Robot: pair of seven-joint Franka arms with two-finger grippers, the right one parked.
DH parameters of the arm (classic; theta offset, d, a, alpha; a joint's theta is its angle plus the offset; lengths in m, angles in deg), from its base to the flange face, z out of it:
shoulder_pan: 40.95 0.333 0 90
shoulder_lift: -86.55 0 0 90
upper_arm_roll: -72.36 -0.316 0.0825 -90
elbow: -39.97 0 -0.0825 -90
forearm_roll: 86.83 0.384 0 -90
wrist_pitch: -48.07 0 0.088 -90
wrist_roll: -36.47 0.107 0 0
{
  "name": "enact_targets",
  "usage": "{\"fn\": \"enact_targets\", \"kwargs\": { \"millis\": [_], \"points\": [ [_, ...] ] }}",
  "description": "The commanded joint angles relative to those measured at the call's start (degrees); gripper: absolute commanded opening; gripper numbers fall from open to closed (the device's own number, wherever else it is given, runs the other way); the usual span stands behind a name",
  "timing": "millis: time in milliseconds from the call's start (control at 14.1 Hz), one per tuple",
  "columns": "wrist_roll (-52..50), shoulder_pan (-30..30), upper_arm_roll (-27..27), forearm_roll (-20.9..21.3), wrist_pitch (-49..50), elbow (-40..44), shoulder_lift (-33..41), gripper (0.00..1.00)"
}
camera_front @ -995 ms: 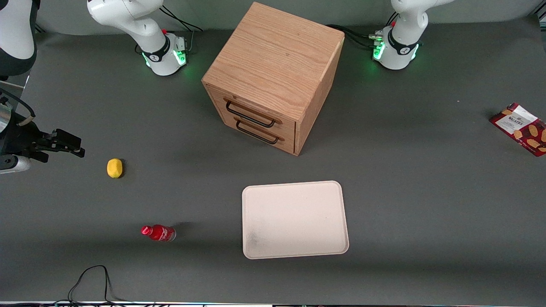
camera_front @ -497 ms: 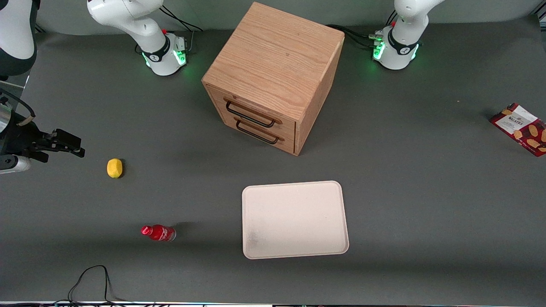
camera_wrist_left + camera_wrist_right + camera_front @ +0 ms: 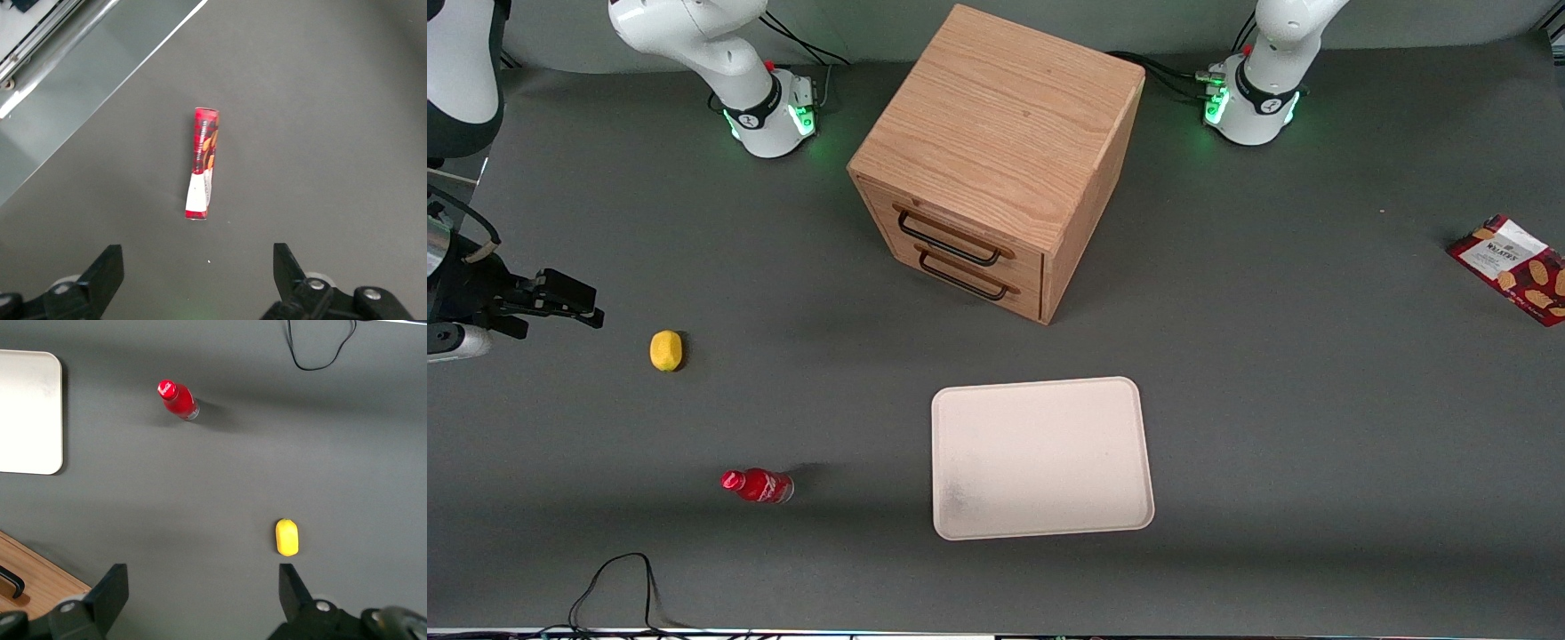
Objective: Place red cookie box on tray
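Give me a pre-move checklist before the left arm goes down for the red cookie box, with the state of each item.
1. Gripper open: ok, its fingers stand wide apart in the left wrist view.
2. Gripper empty: ok, only bare table shows between the fingers.
3. Red cookie box in sight of the wrist camera: ok, it lies ahead of the fingers, apart from them.
4. Box free to grasp: ok, it lies alone on the table, at the working arm's end.
5. Tray ready to receive: ok, nothing lies on it.
6. Height of the gripper above the box: cannot tell.
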Motion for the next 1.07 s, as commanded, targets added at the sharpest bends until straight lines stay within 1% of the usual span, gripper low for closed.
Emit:
{"fn": "enact_targets", "kwargs": {
  "millis": [0, 142, 355, 639, 995],
  "points": [
    [-2.2, 1.8, 1.0, 0.3, -0.7, -6.2, 4.8, 1.00],
    [-2.2, 2.7, 1.0, 0.3, -2.7, -9.9, 6.5, 1.00],
    [-2.4, 2.8, 1.0, 0.3, -8.2, -14.6, 6.1, 1.00],
    [-2.5, 2.7, 1.0, 0.3, -23.8, -25.5, 5.1, 1.00],
    [-2.3, 2.7, 1.0, -0.6, -39.6, -32.4, -1.0, 1.00]
  ]
}}
